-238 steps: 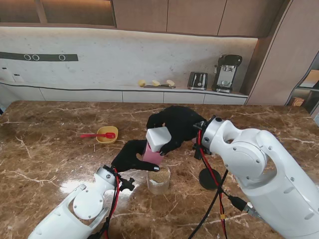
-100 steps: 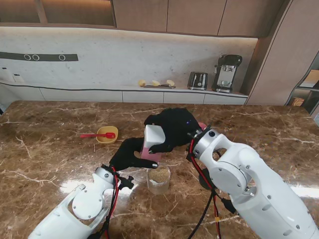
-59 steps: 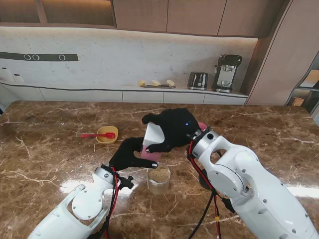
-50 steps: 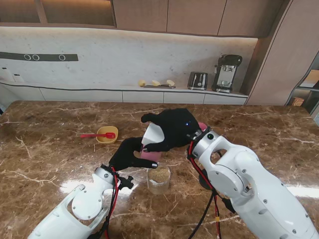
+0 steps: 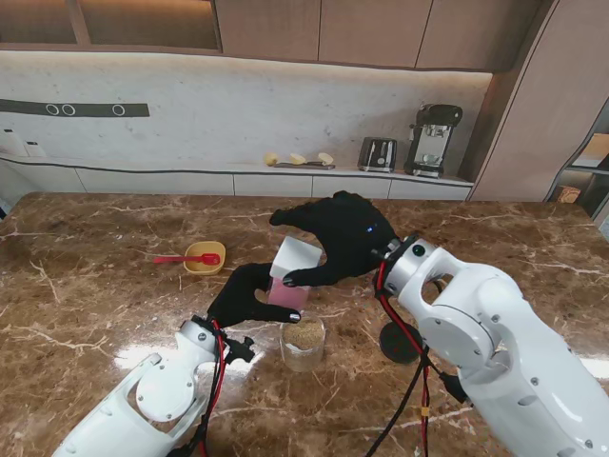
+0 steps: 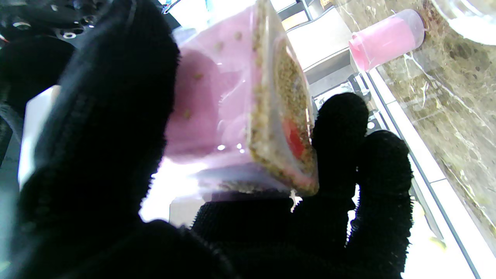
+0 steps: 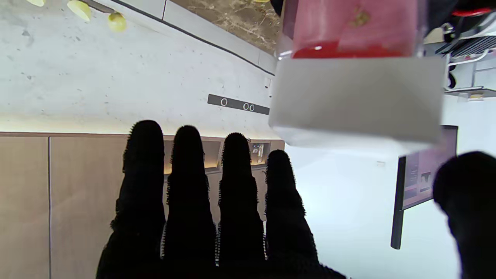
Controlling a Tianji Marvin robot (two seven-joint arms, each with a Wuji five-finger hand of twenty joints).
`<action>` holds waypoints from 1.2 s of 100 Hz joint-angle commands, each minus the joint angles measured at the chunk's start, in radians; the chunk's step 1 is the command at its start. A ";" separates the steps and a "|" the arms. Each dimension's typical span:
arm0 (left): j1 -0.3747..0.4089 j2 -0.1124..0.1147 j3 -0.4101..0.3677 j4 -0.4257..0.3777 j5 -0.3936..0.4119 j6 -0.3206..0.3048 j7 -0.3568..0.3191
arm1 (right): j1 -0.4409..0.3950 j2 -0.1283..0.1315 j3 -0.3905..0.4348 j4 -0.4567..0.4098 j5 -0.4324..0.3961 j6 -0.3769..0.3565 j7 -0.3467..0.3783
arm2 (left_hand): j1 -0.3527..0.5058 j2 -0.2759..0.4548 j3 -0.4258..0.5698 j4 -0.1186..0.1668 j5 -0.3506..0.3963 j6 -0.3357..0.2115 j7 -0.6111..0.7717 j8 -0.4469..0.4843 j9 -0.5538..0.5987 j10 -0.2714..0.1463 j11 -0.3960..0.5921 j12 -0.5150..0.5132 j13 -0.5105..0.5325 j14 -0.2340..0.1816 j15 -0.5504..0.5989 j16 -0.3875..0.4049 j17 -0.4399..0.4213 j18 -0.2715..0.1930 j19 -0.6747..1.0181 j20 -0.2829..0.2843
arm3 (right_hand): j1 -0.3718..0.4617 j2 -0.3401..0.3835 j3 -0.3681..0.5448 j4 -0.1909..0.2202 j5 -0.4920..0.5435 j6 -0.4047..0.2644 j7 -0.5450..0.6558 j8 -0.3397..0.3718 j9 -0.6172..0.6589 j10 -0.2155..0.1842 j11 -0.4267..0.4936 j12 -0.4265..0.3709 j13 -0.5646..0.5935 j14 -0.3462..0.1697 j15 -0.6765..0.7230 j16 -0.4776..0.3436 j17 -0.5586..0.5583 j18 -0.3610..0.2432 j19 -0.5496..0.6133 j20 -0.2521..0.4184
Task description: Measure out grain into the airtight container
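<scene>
A: Left hand (image 5: 249,295)?
B: Clamped on pink translucent grain container with white lid (image 5: 291,273), lifted beyond the clear glass jar (image 5: 303,344).
A: Right hand (image 5: 340,235)?
B: Fingers straight, apart, clear of the lid.

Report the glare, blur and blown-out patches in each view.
Stand view: sharp, with light reflections on the marble table. Left wrist view: the pink container is close and soft, white blowout beneath it. Right wrist view: the white lid is blurred, with bright washout beside the fingers.
</scene>
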 commanded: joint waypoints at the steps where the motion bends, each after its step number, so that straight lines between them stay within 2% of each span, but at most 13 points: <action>1: 0.005 0.000 0.001 -0.004 0.002 -0.001 -0.001 | 0.006 0.012 0.022 -0.031 0.037 -0.012 0.041 | 0.223 0.441 0.524 -0.007 0.141 -0.405 0.700 -0.002 0.132 -0.202 0.169 0.050 0.015 -0.077 0.019 0.011 -0.006 -0.027 0.020 0.012 | 0.049 -0.026 -0.011 0.042 -0.038 0.001 -0.029 0.026 -0.050 -0.026 -0.020 0.010 -0.064 -0.035 -0.022 -0.015 -0.059 -0.014 -0.064 0.040; 12: 0.005 0.000 0.000 -0.004 0.003 -0.002 -0.002 | 0.019 0.025 0.067 -0.063 0.121 -0.054 0.145 | 0.224 0.441 0.524 -0.007 0.142 -0.403 0.700 -0.002 0.132 -0.199 0.169 0.050 0.015 -0.077 0.019 0.011 -0.006 -0.029 0.019 0.012 | 0.231 -0.137 -0.014 0.059 -0.059 0.027 -0.040 0.044 -0.121 -0.026 -0.044 0.015 -0.132 -0.057 -0.043 -0.004 -0.151 -0.013 -0.147 0.086; 22: 0.005 0.001 -0.001 -0.004 0.004 -0.002 -0.002 | 0.040 0.043 0.092 -0.079 0.253 -0.064 0.260 | 0.224 0.441 0.525 -0.007 0.142 -0.401 0.700 -0.002 0.132 -0.200 0.169 0.050 0.014 -0.075 0.019 0.011 -0.005 -0.028 0.019 0.011 | 0.405 -0.212 -0.021 0.086 -0.069 0.041 -0.047 0.054 -0.168 -0.017 -0.060 0.015 -0.166 -0.058 -0.059 0.000 -0.189 -0.007 -0.206 0.117; 23: 0.005 0.001 -0.001 -0.004 0.004 -0.002 -0.003 | 0.043 0.045 0.094 -0.080 0.265 -0.065 0.270 | 0.224 0.441 0.525 -0.007 0.142 -0.402 0.700 -0.002 0.132 -0.200 0.169 0.050 0.014 -0.074 0.019 0.011 -0.005 -0.028 0.019 0.011 | 0.422 -0.220 -0.017 0.109 -0.070 0.042 -0.052 0.055 -0.174 -0.017 -0.061 0.016 -0.169 -0.057 -0.062 0.001 -0.189 -0.006 -0.220 0.128; 27: 0.005 0.001 -0.001 -0.004 0.004 -0.002 -0.003 | 0.054 0.053 0.099 -0.081 0.309 -0.067 0.309 | 0.224 0.440 0.525 -0.007 0.143 -0.401 0.700 -0.002 0.132 -0.199 0.169 0.050 0.015 -0.074 0.019 0.011 -0.006 -0.028 0.019 0.011 | 0.468 -0.244 0.039 0.155 -0.070 0.038 -0.057 0.058 -0.187 -0.012 -0.065 0.015 -0.179 -0.055 -0.066 0.003 -0.194 -0.008 -0.243 0.152; 34: 0.004 0.001 -0.001 -0.004 0.004 -0.002 -0.004 | 0.073 0.064 0.102 -0.080 0.357 -0.074 0.366 | 0.224 0.442 0.525 -0.007 0.143 -0.401 0.700 -0.002 0.132 -0.198 0.169 0.049 0.015 -0.073 0.019 0.012 -0.007 -0.027 0.019 0.011 | 0.490 -0.330 0.365 0.067 -0.065 0.024 -0.060 0.064 -0.199 -0.006 -0.064 0.017 -0.197 -0.052 -0.075 0.002 -0.195 -0.012 -0.286 0.188; 35: 0.004 0.001 0.000 -0.004 0.004 -0.002 -0.005 | 0.077 0.066 0.102 -0.080 0.363 -0.075 0.375 | 0.224 0.442 0.525 -0.007 0.143 -0.401 0.700 -0.002 0.132 -0.198 0.169 0.049 0.015 -0.073 0.019 0.012 -0.007 -0.027 0.019 0.011 | 0.490 -0.330 0.365 0.067 -0.065 0.024 -0.060 0.064 -0.199 -0.006 -0.064 0.017 -0.197 -0.052 -0.075 0.002 -0.195 -0.012 -0.286 0.188; 45: 0.004 0.002 -0.001 -0.004 0.004 -0.002 -0.006 | 0.100 0.077 0.091 -0.070 0.387 -0.080 0.424 | 0.225 0.441 0.524 -0.007 0.144 -0.399 0.699 -0.003 0.132 -0.197 0.169 0.049 0.015 -0.073 0.019 0.012 -0.006 -0.025 0.020 0.012 | 0.591 -0.370 0.584 0.065 -0.052 -0.019 -0.043 0.078 -0.229 -0.007 -0.072 0.018 -0.207 -0.044 -0.079 0.000 -0.182 -0.015 -0.302 0.192; 51: 0.003 0.002 -0.001 -0.004 0.004 -0.002 -0.007 | 0.112 0.081 0.078 -0.063 0.387 -0.079 0.442 | 0.225 0.441 0.525 -0.007 0.144 -0.397 0.699 -0.003 0.132 -0.196 0.169 0.049 0.015 -0.071 0.019 0.012 -0.007 -0.024 0.020 0.012 | 0.670 -0.386 0.643 0.050 -0.049 -0.053 -0.028 0.095 -0.234 -0.005 -0.070 0.021 -0.211 -0.041 -0.079 -0.002 -0.179 -0.013 -0.310 0.190; 63: 0.003 0.003 -0.001 -0.005 0.004 -0.001 -0.009 | 0.134 0.087 0.049 -0.046 0.385 -0.075 0.474 | 0.226 0.441 0.524 -0.007 0.144 -0.397 0.698 -0.003 0.132 -0.195 0.169 0.050 0.014 -0.070 0.019 0.012 -0.006 -0.025 0.019 0.012 | 0.806 -0.361 0.657 0.025 -0.040 -0.135 0.001 0.140 -0.256 -0.010 -0.057 0.036 -0.222 -0.044 -0.077 -0.002 -0.178 -0.011 -0.320 0.186; 77: 0.003 0.003 -0.004 -0.006 0.006 0.000 -0.011 | 0.152 0.090 0.025 -0.030 0.385 -0.066 0.490 | 0.225 0.440 0.523 -0.007 0.143 -0.398 0.698 -0.003 0.132 -0.196 0.169 0.050 0.015 -0.072 0.020 0.012 -0.006 -0.024 0.019 0.012 | 0.835 -0.334 0.618 0.008 -0.031 -0.194 0.051 0.229 -0.268 -0.016 -0.016 0.087 -0.222 -0.056 -0.051 0.020 -0.166 -0.017 -0.313 0.187; 90: 0.004 0.004 -0.005 -0.008 0.007 0.001 -0.011 | 0.160 0.089 0.013 -0.023 0.384 -0.060 0.493 | 0.224 0.442 0.523 -0.007 0.143 -0.401 0.699 -0.003 0.132 -0.199 0.169 0.051 0.015 -0.073 0.020 0.012 -0.006 -0.024 0.019 0.012 | 0.824 -0.330 0.585 -0.002 0.001 -0.205 0.085 0.283 -0.264 -0.018 0.015 0.127 -0.194 -0.073 -0.008 0.062 -0.135 -0.024 -0.282 0.198; 120: 0.004 0.003 -0.004 -0.008 0.006 0.000 -0.009 | 0.161 0.082 -0.005 -0.007 0.389 -0.045 0.461 | 0.224 0.442 0.524 -0.007 0.142 -0.404 0.700 -0.002 0.131 -0.201 0.169 0.051 0.014 -0.077 0.018 0.011 -0.006 -0.026 0.019 0.012 | 0.730 -0.358 0.508 -0.017 0.045 -0.165 0.099 0.303 -0.172 -0.027 0.064 0.162 -0.077 -0.096 0.090 0.130 -0.038 -0.042 -0.205 0.217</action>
